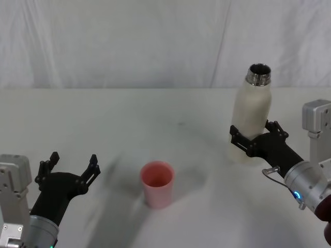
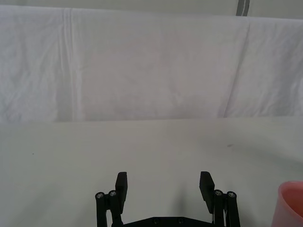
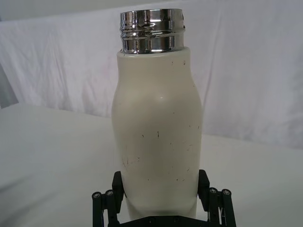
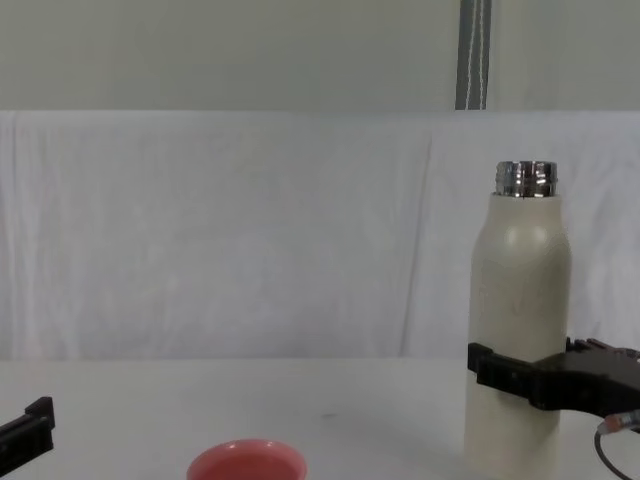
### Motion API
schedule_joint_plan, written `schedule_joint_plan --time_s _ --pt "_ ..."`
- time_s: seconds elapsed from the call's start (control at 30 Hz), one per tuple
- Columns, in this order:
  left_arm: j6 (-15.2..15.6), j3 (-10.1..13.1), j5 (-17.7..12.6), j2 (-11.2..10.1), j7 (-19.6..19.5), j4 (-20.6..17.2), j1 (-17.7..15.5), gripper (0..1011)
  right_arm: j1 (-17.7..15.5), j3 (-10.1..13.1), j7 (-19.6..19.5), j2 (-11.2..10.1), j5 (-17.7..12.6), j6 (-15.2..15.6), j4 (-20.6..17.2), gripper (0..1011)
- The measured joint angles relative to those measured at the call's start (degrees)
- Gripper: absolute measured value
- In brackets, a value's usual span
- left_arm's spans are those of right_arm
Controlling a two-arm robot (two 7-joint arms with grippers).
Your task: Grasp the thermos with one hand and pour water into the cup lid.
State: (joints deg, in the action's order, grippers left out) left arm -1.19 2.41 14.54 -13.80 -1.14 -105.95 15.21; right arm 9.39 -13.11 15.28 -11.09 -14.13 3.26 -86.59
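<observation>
- The thermos [image 1: 251, 116] stands upright at the right of the head view, neck open (cap already off).
- Our right gripper [image 1: 253, 138] clamps its lower body, so the grasp looks made; lifting and pouring remain.
- The cup lid waits at lower centre, well apart from the thermos.
- Our left gripper [image 1: 70, 168] sits at lower left, fingers spread wide, holding nothing.
</observation>
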Motion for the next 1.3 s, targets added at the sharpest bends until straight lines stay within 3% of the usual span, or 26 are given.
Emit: schedule_joint_plan --time_s 0.4,1.3 --pt "0.0 0.0 0.0 0.0 0.0 0.0 0.0 1001 0.9 -0.5 -0.8 0.1 -0.7 -0.9 2.8 950" --pt "0.0 0.0 0.0 0.0 0.0 0.0 0.0 1001 1.7 -1.2 -1.9 0.9 -0.4 -1.9 5.4 950"
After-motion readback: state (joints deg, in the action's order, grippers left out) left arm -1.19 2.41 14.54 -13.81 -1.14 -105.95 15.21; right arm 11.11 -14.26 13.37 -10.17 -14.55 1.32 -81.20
